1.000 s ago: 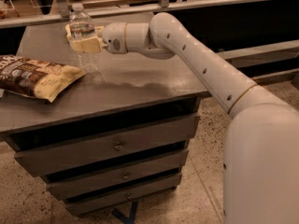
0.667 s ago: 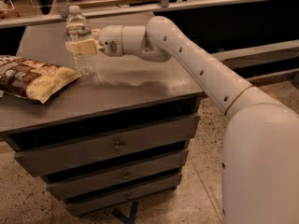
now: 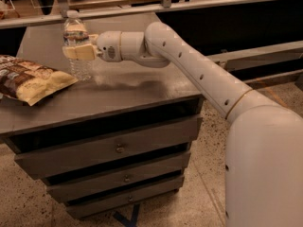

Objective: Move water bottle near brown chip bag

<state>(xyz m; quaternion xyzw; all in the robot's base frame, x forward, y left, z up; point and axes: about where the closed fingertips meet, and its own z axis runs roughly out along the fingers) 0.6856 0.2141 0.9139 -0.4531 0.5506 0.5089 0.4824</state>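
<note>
The water bottle [image 3: 77, 48] is a small clear ribbed bottle with a white cap and pale label band. It stands upright at the left part of the grey cabinet top [image 3: 123, 86]. My gripper [image 3: 78, 52] is opening on the water bottle around its middle, reaching in from the right on the long white arm. The brown chip bag [image 3: 29, 79] lies flat at the left edge, dark brown with white lettering and a cream-yellow end pointing toward the bottle. The bottle is just right of the bag's yellow end, touching it.
The cabinet has three drawers [image 3: 116, 148] facing front. A shelf rail [image 3: 165, 4] runs along the back behind the cabinet. My white base [image 3: 265, 169] fills the lower right. Speckled floor [image 3: 189, 202] lies below.
My gripper has carried the water bottle leftward and slightly down, pushing the chip bag leftward with it.
</note>
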